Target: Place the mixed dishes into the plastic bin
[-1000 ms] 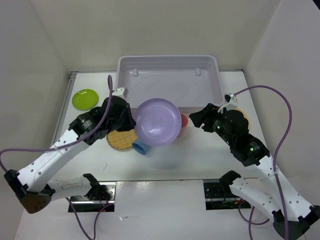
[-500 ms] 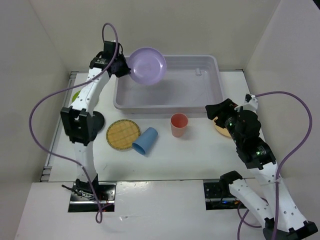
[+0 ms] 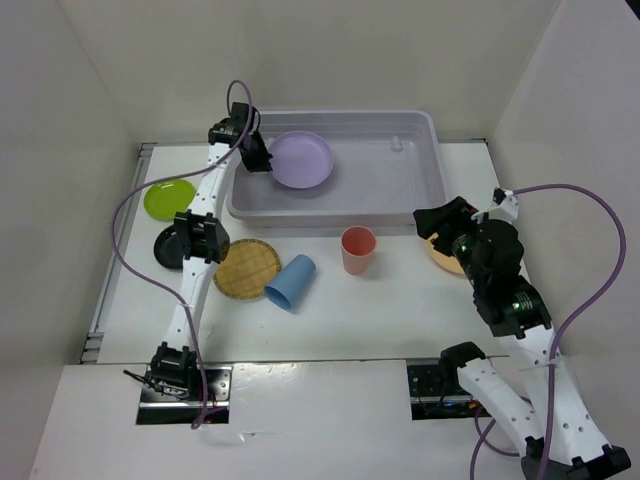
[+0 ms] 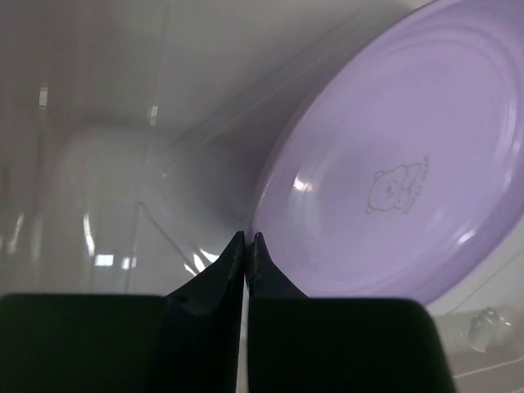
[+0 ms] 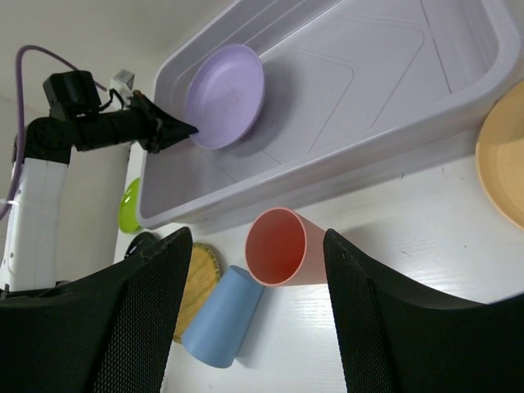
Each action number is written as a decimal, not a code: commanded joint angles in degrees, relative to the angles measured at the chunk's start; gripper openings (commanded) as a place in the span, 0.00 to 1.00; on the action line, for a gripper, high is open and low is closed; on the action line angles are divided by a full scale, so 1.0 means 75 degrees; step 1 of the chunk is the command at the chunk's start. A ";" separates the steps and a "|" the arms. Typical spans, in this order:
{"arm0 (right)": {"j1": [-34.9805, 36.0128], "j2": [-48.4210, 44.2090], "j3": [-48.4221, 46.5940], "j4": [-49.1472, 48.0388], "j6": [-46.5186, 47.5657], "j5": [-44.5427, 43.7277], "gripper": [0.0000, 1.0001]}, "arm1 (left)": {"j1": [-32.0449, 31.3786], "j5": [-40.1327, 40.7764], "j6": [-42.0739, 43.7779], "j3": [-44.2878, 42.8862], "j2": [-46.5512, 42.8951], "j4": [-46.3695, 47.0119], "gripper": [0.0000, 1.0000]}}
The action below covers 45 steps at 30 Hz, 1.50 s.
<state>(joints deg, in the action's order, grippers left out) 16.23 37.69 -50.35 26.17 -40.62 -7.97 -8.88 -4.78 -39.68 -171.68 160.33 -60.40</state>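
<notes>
While in left tool [image 4: 246,239], plate [image 3: 301,160] inside bin [image 3: 350,116]

Robot lab test cell, not a home or kitchen. Plain white panel walls [image 3: 90,100] box in a flat white table [image 3: 400,310] on three sides. Two white-and-black jointed robot arms, the left arm [image 3: 190,295] & right arm [image 3: 510,305], sit at the near edge by black base plates [image 3: 430,385] w/ exposed wiring. Loose purple cables [image 3: 565,185] loop over the workspace. The kitchenware looks like bright plastic props: a large pale translucent plastic bin [image 3: 420,190], a round lavender plastic plate [image 3: 300,158], a salmon-red cup [image 3: 357,250] & a blue cup [image 3: 290,283] on its side
</notes>
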 commanded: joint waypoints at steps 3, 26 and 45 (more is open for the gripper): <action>-0.0054 0.0002 0.0068 -0.0314 0.0002 0.0066 0.71 | -0.0058 -0.0219 -0.0276 -0.1085 0.0395 -0.0371 0.00; -0.0908 0.0084 0.0209 0.1056 -0.1532 -0.1258 0.93 | -0.0128 -0.0148 0.0334 -0.1075 0.0374 -0.0736 0.76; -0.5651 0.0424 0.3477 -0.0712 -0.2810 0.2467 0.80 | -0.0058 -0.1004 0.0602 -0.1075 -0.5134 -0.0898 0.94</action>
<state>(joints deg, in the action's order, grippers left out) -20.80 42.78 -26.87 25.87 -59.48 3.73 -9.56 -10.13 -37.34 -179.61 124.07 -63.75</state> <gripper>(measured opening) 0.801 0.939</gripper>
